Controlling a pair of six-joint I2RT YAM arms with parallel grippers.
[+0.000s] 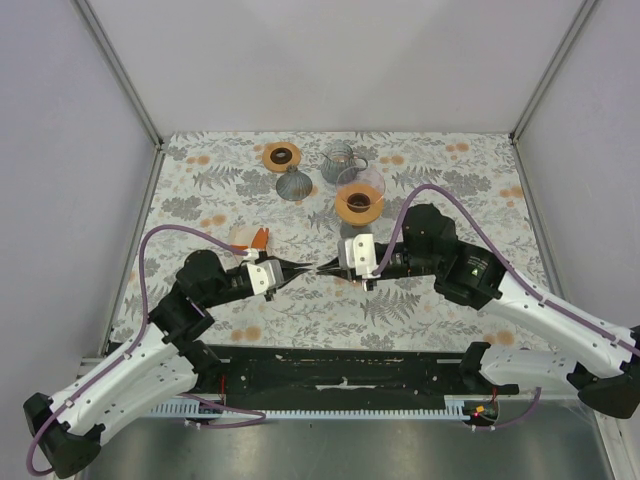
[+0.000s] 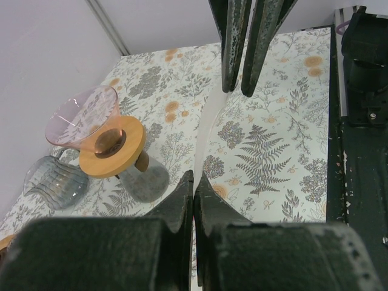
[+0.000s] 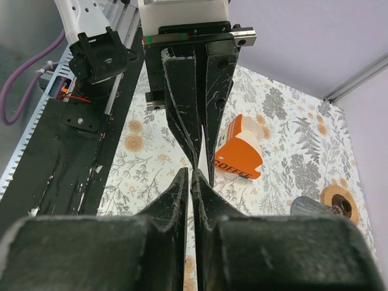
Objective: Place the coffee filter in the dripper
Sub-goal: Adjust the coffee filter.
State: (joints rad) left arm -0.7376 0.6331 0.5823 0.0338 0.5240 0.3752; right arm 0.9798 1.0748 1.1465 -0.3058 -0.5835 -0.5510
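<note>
The coffee filter (image 2: 206, 133) is a thin white sheet seen edge-on, stretched between my two grippers above the middle of the table; it also shows as a sliver in the right wrist view (image 3: 202, 154). My left gripper (image 1: 305, 268) is shut on one edge of it, and my right gripper (image 1: 326, 268) is shut on the other, tips almost touching. The dripper (image 1: 359, 203) is an orange ring with a dark centre and a clear funnel, standing just beyond the right gripper; it also shows in the left wrist view (image 2: 112, 145).
A second orange ring (image 1: 282, 155), a dark grey ribbed cone (image 1: 293, 183) and a clear glass jug (image 1: 340, 160) stand at the back. An orange-and-white coffee packet (image 1: 252, 238) lies beside the left gripper. The black base rail (image 1: 340, 365) runs along the near edge.
</note>
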